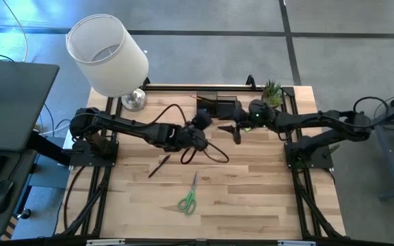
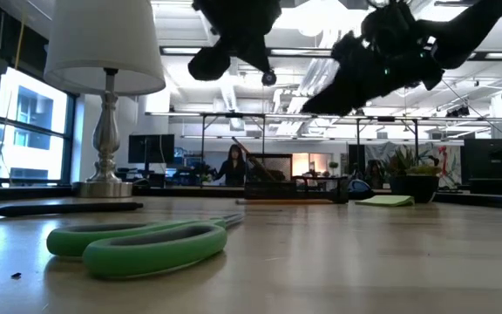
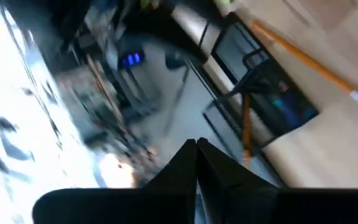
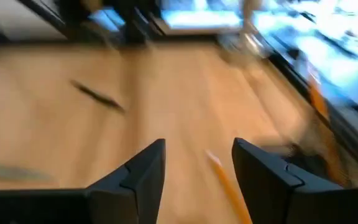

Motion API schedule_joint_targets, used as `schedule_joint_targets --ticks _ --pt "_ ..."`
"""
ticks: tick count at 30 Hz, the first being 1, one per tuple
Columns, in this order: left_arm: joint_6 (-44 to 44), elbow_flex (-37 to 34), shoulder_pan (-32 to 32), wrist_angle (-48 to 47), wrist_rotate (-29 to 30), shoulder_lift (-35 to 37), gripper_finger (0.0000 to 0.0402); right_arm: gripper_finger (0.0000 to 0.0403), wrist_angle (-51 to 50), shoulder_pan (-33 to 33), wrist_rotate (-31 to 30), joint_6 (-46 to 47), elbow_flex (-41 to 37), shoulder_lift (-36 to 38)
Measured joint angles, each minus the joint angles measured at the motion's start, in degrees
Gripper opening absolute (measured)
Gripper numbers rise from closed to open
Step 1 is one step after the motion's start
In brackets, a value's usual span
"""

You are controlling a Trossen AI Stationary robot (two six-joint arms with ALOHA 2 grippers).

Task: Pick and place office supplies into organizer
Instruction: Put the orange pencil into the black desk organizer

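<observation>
The black organizer (image 1: 214, 104) stands at the table's far middle; in the left wrist view the organizer (image 3: 278, 106) has an orange pencil (image 3: 246, 127) sticking up in it. Another orange pencil (image 3: 309, 59) lies on the wood beside it. My left gripper (image 1: 202, 121) hovers shut and empty near the organizer's left. My right gripper (image 1: 228, 128) hovers open to its right; an orange pencil (image 4: 229, 183) shows past the gap between its fingers, apart from them. The green-handled scissors (image 1: 188, 198) and a dark pen (image 1: 159, 166) lie flat nearer the front. A lime sticky-note pad (image 2: 386, 201) lies far back.
A white-shaded lamp (image 1: 108, 55) stands at the far left corner and a small potted plant (image 1: 272, 92) at the far right. A dark cable (image 1: 211, 152) loops in the air from the left arm's wrist. Bare wood lies along the table's front and right.
</observation>
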State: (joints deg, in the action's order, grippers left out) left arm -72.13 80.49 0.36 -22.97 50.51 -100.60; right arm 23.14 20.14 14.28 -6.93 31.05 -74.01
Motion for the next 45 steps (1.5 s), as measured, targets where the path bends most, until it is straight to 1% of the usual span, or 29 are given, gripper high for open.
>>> schedule_joint_targets --ticks 3,5,6,9,11,12,14,16,19,22,24,26,28,29,30,33,39,42,45 --pt "16.36 0.00 0.35 -2.43 2.72 0.00 0.0000 0.0177 -2.47 -0.73 -10.55 -4.12 -0.04 -1.25" --pt "28.18 0.00 1.12 -4.63 2.78 0.00 0.0000 0.0171 -3.25 -1.04 -13.00 -5.79 -0.04 -2.36" --pt "34.04 0.02 1.74 -6.39 1.26 0.01 0.0000 0.0168 -3.12 -1.29 -12.65 -6.05 -0.04 -3.12" --pt "48.66 0.00 4.65 -12.21 -7.41 0.40 0.0000 0.0159 -4.18 -1.91 -10.55 -6.06 0.70 -5.79" --pt "55.12 -0.01 7.06 -13.54 -13.68 0.80 0.0000 0.0154 -6.17 -2.40 -9.73 -6.12 2.55 -8.06" --pt "57.07 -0.44 8.20 -12.40 -16.35 0.85 0.0000 0.0152 -8.16 -2.72 -9.46 -6.56 3.79 -9.23" --pt "58.51 -2.53 10.23 -7.41 -19.85 0.87 0.0000 0.0150 -12.68 -3.39 -9.61 -7.70 7.33 -12.35" --pt "59.52 -5.45 11.71 -0.21 -20.95 1.72 0.0000 0.0150 -18.72 -3.82 -9.60 -8.92 11.17 -15.30" --pt "60.99 -11.22 13.02 11.31 -23.16 5.24 0.0000 0.0152 -26.66 -3.80 -8.71 -11.10 16.39 -19.70" --pt "61.90 -18.66 14.14 20.81 -27.76 9.66 0.0000 0.0148 -31.19 -3.70 -7.06 -12.63 19.89 -23.38" --pt "61.76 -23.42 15.28 28.33 -34.72 13.16 0.0000 0.0144 -31.11 -3.67 -6.78 -13.48 21.29 -25.28" --pt "61.93 -26.82 16.78 34.93 -44.83 16.45 0.0000 0.0139 -31.11 -3.67 -6.73 -14.86 22.60 -26.77" --pt "63.83 -28.60 18.47 37.14 -54.06 19.17 0.0000 0.0134 -31.32 -3.66 -6.65 -15.02 24.01 -28.21" --pt "65.00 -28.51 18.92 37.91 -57.13 20.13 0.0000 0.0132 -31.19 -3.65 -6.60 -14.83 24.76 -28.71" --pt "66.26 -28.58 19.35 37.45 -58.96 21.31 0.0000 0.0129 -31.73 -3.65 -6.74 -14.72 25.23 -29.05" --pt "66.66 -28.06 19.56 37.53 -60.56 24.16 0.0000 0.0121 -32.97 -3.65 -7.84 -14.76 26.90 -31.11" --pt "63.70 -25.39 19.25 37.75 -60.90 28.39 0.0000 0.0102 -35.96 -3.49 -6.36 -14.13 31.03 -36.94" --pt "63.41 -22.94 19.56 37.78 -60.12 29.91 0.0000 0.0091 -40.41 -3.58 -7.42 -14.13 34.22 -39.02" --pt "63.35 -21.84 19.56 37.52 -60.11 30.94 0.0000 0.0074 -44.95 -3.60 -7.89 -14.31 36.57 -39.42"
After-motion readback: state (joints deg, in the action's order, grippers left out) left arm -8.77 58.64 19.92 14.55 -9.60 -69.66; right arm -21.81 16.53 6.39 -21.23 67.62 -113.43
